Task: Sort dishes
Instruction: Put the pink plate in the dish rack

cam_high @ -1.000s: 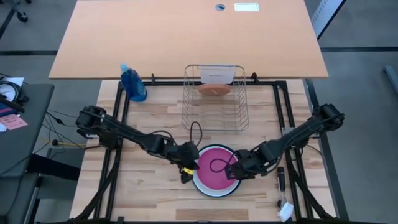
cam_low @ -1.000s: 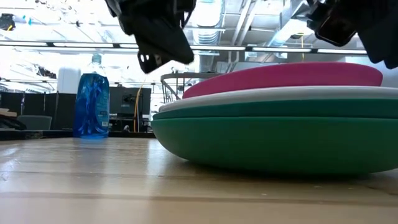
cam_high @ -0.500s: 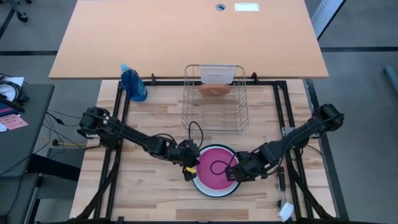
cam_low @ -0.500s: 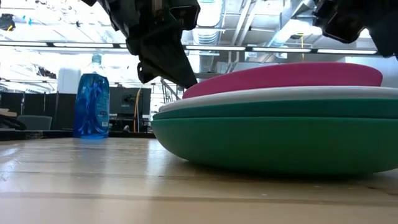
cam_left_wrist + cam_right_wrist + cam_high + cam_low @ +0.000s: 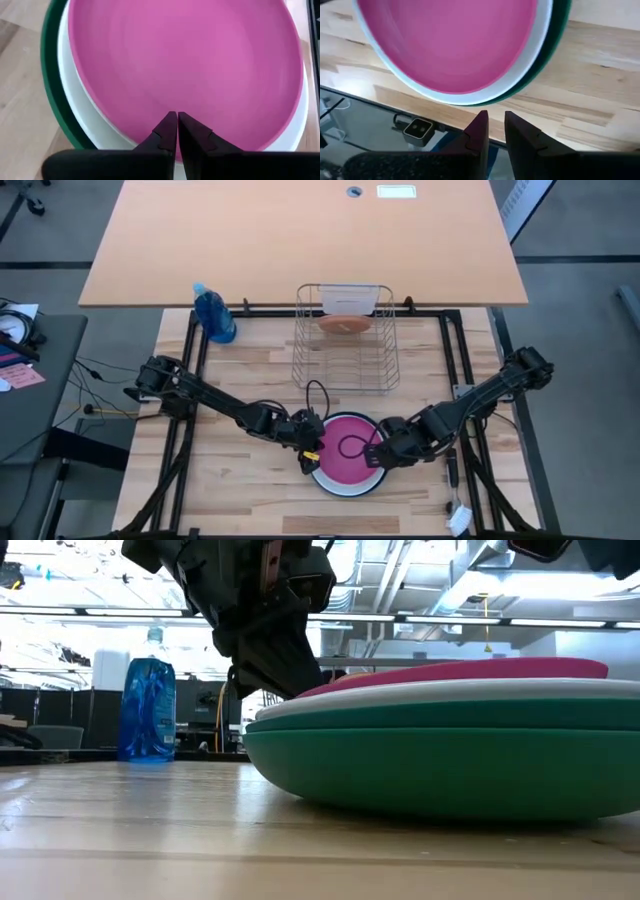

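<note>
— Where do your end effectors stand?

— My left end effector (image 5: 173,131) has its fingers pressed together with nothing between them, tips over the edge of the magenta-pink plate (image 5: 190,70). In the high view it sits at the plate's 9 o'clock edge (image 5: 310,452). My right end effector (image 5: 493,131) has its fingers a narrow slot apart, gripping nothing, just off the stack's rim above the bare counter (image 5: 600,105); from above it is at the stack's 3 o'clock side (image 5: 378,452).

— And the dishes?

— The magenta-pink plate lies on top of a white plate (image 5: 87,107), which rests on a dark green plate (image 5: 440,765). The stack sits on the counter near its 6 o'clock edge, midway between my two arms. In the low view the pink plate is slightly tilted on the white one, higher on the side away from my left end effector.

— Anything farther out?

— At 12 o'clock from the stack stands the wire dish rack (image 5: 345,340), holding a salmon-orange plate (image 5: 345,324) and a white rectangular caddy at its far end. A blue spray bottle (image 5: 214,313) stands at about 10 o'clock, well apart from the stack.
</note>
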You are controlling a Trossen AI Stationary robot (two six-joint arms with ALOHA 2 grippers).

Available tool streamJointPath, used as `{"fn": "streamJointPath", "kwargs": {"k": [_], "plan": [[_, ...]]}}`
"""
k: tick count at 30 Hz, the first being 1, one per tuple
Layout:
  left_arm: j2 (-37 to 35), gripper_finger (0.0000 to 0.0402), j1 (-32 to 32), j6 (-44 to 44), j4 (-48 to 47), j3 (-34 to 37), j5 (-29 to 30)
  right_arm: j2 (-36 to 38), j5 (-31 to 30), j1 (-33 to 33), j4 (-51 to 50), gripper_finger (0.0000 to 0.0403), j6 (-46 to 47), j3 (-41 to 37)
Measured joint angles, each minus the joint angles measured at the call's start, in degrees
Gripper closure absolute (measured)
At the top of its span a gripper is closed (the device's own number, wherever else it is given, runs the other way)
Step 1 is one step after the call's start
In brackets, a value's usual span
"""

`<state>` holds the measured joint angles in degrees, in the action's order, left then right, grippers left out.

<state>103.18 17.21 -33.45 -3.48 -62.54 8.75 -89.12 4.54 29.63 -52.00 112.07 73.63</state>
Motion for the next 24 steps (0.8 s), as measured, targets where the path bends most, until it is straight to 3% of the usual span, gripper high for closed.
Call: {"fn": "streamJointPath", "kwargs": {"k": [11,24], "plan": [[0.0,0.0391,-0.04,-0.05,1.98,2.52,0.81,-0.2,-1.73,-2.49,-5.92,0.032,0.76,0.02],[0.07,0.0391,-0.04,-0.26,4.22,4.46,0.9,-0.22,-4.74,-9.16,-3.46,0.018,-8.89,0.02]]}}
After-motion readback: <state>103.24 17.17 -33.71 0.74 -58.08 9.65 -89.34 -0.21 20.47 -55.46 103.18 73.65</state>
